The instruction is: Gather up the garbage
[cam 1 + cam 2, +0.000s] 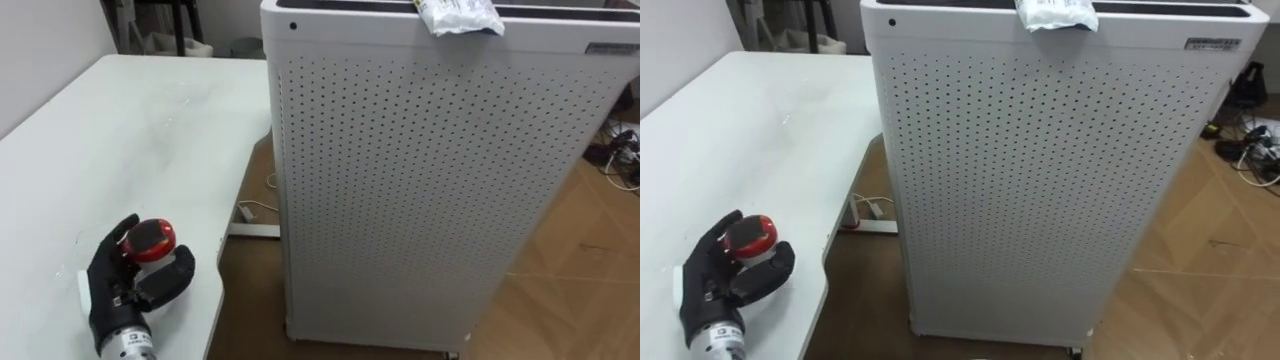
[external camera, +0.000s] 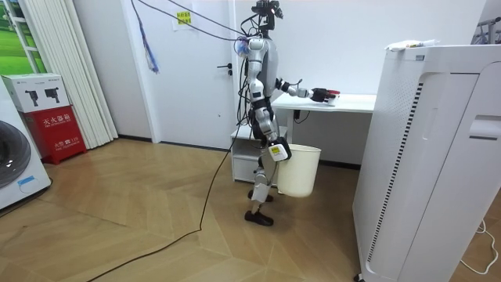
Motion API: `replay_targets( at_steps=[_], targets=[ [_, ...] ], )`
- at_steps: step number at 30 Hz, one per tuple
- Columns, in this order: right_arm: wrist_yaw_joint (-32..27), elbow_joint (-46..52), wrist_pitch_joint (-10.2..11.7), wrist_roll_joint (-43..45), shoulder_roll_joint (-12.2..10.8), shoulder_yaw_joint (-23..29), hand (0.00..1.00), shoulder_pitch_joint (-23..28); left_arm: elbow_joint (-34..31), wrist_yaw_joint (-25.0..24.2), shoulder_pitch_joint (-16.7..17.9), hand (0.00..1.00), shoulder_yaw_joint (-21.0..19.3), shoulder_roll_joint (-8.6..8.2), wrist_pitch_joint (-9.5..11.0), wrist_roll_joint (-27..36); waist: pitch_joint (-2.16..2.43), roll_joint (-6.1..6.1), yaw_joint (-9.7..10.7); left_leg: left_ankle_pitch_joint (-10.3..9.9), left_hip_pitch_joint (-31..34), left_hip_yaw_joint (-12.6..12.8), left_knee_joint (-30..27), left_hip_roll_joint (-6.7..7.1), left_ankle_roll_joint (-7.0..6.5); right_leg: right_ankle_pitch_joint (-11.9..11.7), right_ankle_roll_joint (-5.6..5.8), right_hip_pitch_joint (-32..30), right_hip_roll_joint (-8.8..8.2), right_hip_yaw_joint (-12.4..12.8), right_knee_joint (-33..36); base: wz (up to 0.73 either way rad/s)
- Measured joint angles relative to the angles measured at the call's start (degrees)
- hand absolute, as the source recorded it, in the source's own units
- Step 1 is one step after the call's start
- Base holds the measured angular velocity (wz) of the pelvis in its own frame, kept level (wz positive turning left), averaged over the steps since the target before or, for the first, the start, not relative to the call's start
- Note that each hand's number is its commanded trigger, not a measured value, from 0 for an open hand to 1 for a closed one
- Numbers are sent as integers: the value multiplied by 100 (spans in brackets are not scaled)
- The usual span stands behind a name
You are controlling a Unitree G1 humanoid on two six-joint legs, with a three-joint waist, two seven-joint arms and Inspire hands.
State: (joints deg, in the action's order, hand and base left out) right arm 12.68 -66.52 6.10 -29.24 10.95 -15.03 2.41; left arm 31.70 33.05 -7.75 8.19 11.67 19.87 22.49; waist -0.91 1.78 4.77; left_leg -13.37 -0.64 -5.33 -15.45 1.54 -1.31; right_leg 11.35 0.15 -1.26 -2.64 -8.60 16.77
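The biggest thing before me is a tall white cabinet (image 1: 420, 190) with a perforated front. It stands on the wooden floor just beside the corner of the white table (image 1: 120, 150). A small grey label (image 1: 610, 48) sits at its top right corner, with print too fine for me to read. In the room view I stand at the table's end, and a white bin (image 2: 301, 168) is close against my legs. My right hand (image 2: 279, 151) hangs low at the bin's rim, and I cannot tell how its fingers are set. A crumpled white packet (image 1: 458, 15) lies on the cabinet's top. Its long axis runs roughly left to right, and one edge droops over the front lip. It has dark markings that I cannot make out. My left hand (image 1: 125, 285) is over the near part of the table, close to its edge, with fingers and thumb curled round a small piece of garbage (image 1: 150, 240). The piece is round, with a dark top ringed by a red rim and a white part below it. Its dark face points up and slightly toward me, and I can see no writing on it. Its body is hidden in my grasp, so I cannot tell its long axis.
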Motion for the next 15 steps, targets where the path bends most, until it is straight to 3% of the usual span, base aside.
replay_targets(
  at_steps=[15],
  targets=[
    [-207,240,3,64,1,-116,100,58,217,-66,-134,100,53,-29,0,349,-7,52,43,-2,20,61,-37,-10,-1,-2,-4,-4,13,57,35,-1]
  ],
)
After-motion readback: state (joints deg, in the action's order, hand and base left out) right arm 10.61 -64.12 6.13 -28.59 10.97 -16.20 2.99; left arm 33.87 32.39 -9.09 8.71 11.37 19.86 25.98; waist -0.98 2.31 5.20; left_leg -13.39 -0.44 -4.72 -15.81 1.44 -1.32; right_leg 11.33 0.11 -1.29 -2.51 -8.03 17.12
